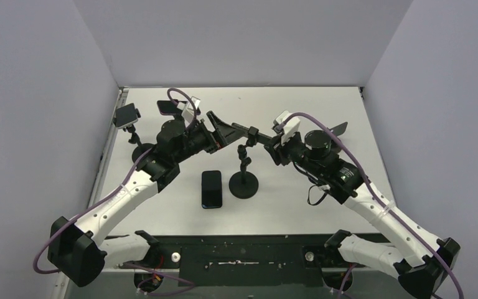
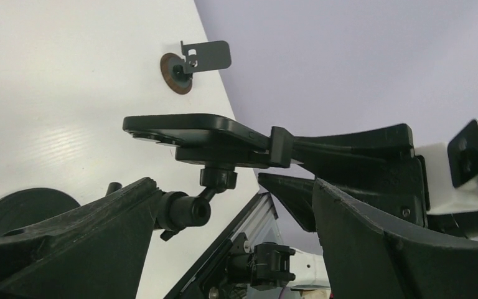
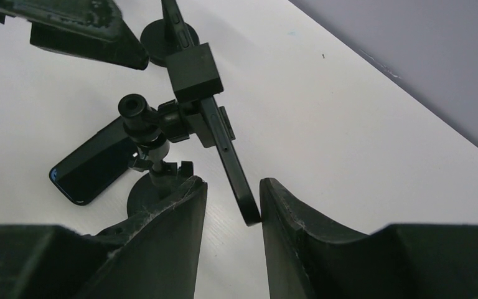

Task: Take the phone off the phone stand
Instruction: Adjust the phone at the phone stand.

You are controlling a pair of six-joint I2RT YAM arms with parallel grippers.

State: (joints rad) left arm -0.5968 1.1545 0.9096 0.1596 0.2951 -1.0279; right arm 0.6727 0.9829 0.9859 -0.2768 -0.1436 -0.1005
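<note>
The phone (image 3: 227, 156) is seen clamped in the phone stand (image 1: 244, 184) at the middle of the table (image 1: 286, 215). It is raised off the surface and carried roughly level on the stand's jointed neck, and it is flanked from both sides.

The right gripper (image 3: 233, 187) is set around the phone's free end. Its jaws are parted, with one finger on each side of the thin edge. The phone's rounded corner appears to lie against the right-hand finger (image 3: 299, 230), while a clear gap is shown on the other side, so the phone is not pinched.

The left gripper (image 2: 234, 184) is spread wide below the clamp. The stand's ball joint (image 2: 218, 177) is framed between its two fingers, and nothing is grasped by it.

A second phone (image 1: 211, 189) is laid flat, screen dark, on the table just beside the stand's round base, on its left, and another stand (image 1: 129, 121) is placed well apart at the left rear.
</note>
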